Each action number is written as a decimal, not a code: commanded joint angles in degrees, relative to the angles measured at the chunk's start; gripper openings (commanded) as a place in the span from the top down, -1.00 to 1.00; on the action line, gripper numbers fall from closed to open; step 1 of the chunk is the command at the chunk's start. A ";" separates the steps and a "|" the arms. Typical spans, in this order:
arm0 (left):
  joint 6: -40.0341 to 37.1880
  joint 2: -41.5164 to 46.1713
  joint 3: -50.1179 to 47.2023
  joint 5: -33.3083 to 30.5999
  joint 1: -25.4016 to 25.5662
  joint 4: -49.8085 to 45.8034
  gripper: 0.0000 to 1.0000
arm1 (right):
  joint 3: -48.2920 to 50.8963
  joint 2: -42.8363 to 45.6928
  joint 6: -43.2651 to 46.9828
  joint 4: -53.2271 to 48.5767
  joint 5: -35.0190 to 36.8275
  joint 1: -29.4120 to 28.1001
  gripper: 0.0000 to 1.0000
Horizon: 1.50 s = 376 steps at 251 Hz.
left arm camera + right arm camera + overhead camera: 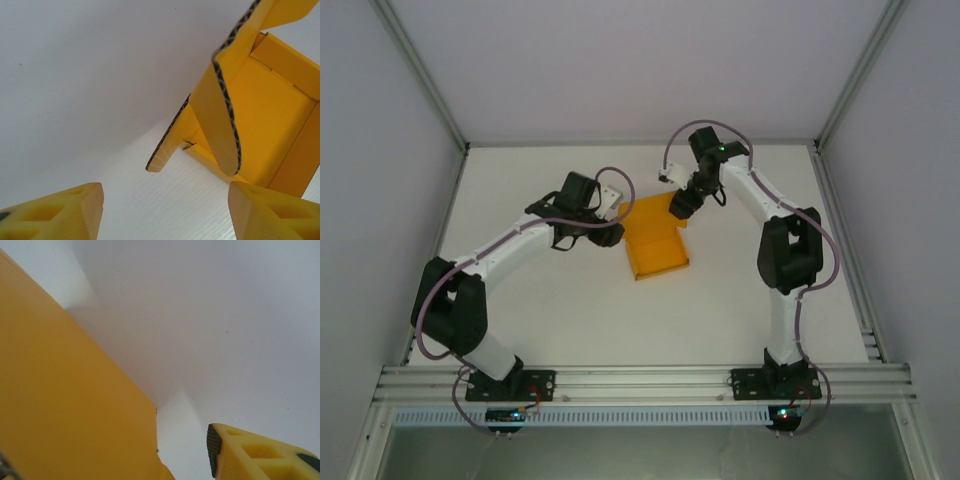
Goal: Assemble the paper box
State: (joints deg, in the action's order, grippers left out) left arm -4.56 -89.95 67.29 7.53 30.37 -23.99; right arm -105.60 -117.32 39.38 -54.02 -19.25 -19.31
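Step in hand, as I read it: folding the side walls and flaps. The part-folded orange-yellow corrugated card paper box (656,248) sits on the white desk (540,320), roughly mid-desk, open side up. Some walls are raised and it isn't closed.

Your left claw (607,233) is just beside the box's left edge. In the left wrist view its two yellow fingers (65,215) are spread apart with bare desk between them and nothing gripped. Ahead of them, on the box's far-left corner, a long curled card flap (220,115) stands up loose, and a short tab (167,150) pokes out low beside it.

Your right claw (680,207) is at the box's far-right corner. In the right wrist view one finger (250,455) stands clear of a big flat card panel (65,390), with a strip of desk between, so the jaws are apart and not clamped. The other finger is hidden behind that panel, so it probably straddles the wall, though you can't confirm that.

Next move, my guess: steady the box from the right side, then bring the left claw onto the curled flap and press it inward and down into the box so it tucks against the wall. The card is springy, so expect it to pop back, and push at the fold line rather than the flap tip.
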 commanded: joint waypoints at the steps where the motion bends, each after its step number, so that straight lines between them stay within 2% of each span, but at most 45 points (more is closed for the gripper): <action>1: -1.32 2.93 -0.58 1.51 -0.15 0.26 -0.45 | 1.70 2.22 -2.71 -0.32 0.57 0.71 -0.06; 28: -0.26 2.56 -0.33 2.96 -0.20 1.75 -0.66 | 3.17 3.28 -3.23 0.52 0.27 0.56 0.05; 63: -2.31 -0.85 1.93 3.75 -0.14 0.68 -0.71 | 4.63 4.00 -4.28 0.82 0.48 0.49 0.25; 120: -3.99 -4.85 6.16 5.67 -0.20 -0.36 -0.55 | 6.34 4.64 -4.50 1.29 0.22 0.10 0.65; 158: -4.72 -5.89 6.96 5.35 -0.24 -1.56 -0.13 | 6.36 4.72 -3.87 0.08 -0.26 0.13 0.87; 208: -5.09 -6.28 7.19 4.44 -0.84 -2.28 0.48 | 6.97 5.19 -3.27 0.18 0.27 0.02 0.91; 239: -5.42 -7.31 8.35 4.64 -0.94 -2.56 0.67 | 7.84 5.91 -2.46 1.36 0.00 0.07 0.91; 272: -4.95 -8.14 9.36 5.28 -0.97 -2.69 1.00 | 7.98 6.06 -3.44 1.86 0.75 -0.13 0.95; 287: -3.55 -8.17 9.53 5.25 -0.93 -2.09 1.00 | 8.57 6.56 -4.66 2.65 0.85 -0.39 0.97; 308: -0.77 -7.71 9.45 4.60 -0.97 -0.75 1.00 | 9.62 7.81 -7.62 4.50 2.33 -0.99 1.00; 327: 3.43 -6.84 9.14 4.29 -0.95 1.07 1.00 | 10.75 9.56 -13.92 7.72 4.64 -1.81 1.00; 347: 9.14 -5.96 8.45 4.49 -0.61 3.79 1.00 | 12.59 11.65 -24.54 12.14 7.95 -3.02 1.00; 376: 17.98 -5.50 7.40 1.55 0.65 7.20 1.00 | 17.22 14.29 -40.92 19.09 13.40 -6.46 1.00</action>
State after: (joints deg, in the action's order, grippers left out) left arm 2.37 -97.49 75.29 10.44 29.67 -22.00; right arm -91.90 -107.31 18.31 -43.75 -10.83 -22.13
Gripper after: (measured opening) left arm 0.061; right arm 0.055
